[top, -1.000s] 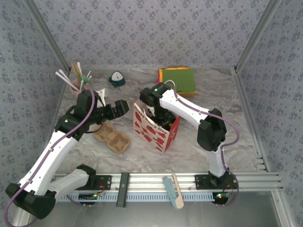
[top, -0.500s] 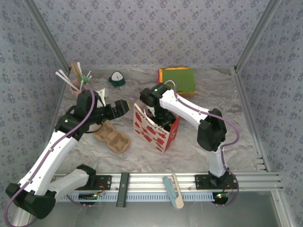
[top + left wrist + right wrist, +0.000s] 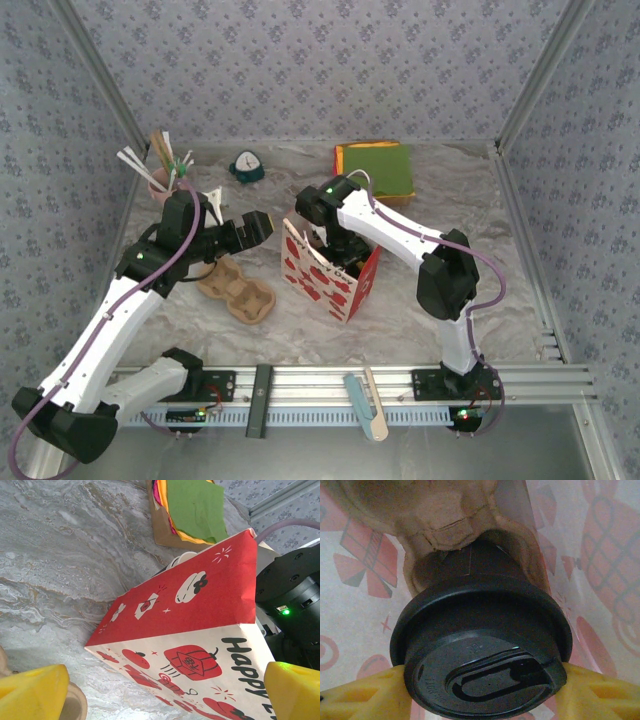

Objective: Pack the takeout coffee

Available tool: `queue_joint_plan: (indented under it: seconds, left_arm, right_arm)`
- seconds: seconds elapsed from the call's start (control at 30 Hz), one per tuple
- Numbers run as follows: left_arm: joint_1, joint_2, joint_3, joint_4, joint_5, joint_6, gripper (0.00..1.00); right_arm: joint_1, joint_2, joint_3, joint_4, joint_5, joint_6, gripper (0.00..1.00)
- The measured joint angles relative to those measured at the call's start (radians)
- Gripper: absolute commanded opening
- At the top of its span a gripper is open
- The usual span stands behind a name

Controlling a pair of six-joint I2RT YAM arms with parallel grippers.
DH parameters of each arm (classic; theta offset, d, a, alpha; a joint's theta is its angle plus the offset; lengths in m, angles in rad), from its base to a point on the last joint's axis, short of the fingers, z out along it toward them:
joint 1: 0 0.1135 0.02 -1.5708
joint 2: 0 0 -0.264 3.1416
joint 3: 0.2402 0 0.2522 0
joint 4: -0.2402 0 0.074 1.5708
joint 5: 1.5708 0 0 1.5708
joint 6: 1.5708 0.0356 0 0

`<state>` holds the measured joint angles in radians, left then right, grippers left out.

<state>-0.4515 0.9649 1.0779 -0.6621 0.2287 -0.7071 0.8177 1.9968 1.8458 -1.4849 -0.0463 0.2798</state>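
Marbled tabletop [image 3: 450, 300]: right end effector [image 3: 482, 690] clamps round-lidded cup [image 3: 480, 630], left end effector [image 3: 160, 690] spread

Red-and-white paper bag [image 3: 322, 282], cardboard carrier [image 3: 238, 292] just left of it, perhaps napkins [image 3: 377, 168] behind.

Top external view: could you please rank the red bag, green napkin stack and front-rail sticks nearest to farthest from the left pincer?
1. Red bag, just right of left pincer.
2. Green napkin stack, back right.
3. Front-rail sticks, near edge.

Rear overhead; wrist close-ups; shared bag [image 3: 325, 280]
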Motion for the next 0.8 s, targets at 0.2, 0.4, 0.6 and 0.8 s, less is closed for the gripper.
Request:
queue_joint_plan:
  seconds: [0.2, 0.4, 0.6, 0.8]
  left_arm:
    - [0.000, 0.000, 0.000, 0.000, 0.000, 0.000, 1.00]
    - [0.000, -0.002, 0.000, 0.000, 0.000, 0.000, 1.00]
    - [0.000, -0.002, 0.000, 0.000, 0.000, 0.000, 1.00]
    - [0.000, -0.002, 0.000, 0.000, 0.000, 0.000, 1.00]
  right_arm:
    - [0.000, -0.011, -0.019, 0.011, -0.002, 0.000, 0.67]
    - [0.000, -0.015, -0.024, 0.016, -0.003, 0.000, 0.67]
    - [0.001, -0.015, -0.021, 0.015, -0.003, 0.000, 0.67]
    - [0.001, -0.011, -0.014, 0.011, -0.003, 0.000, 0.67]
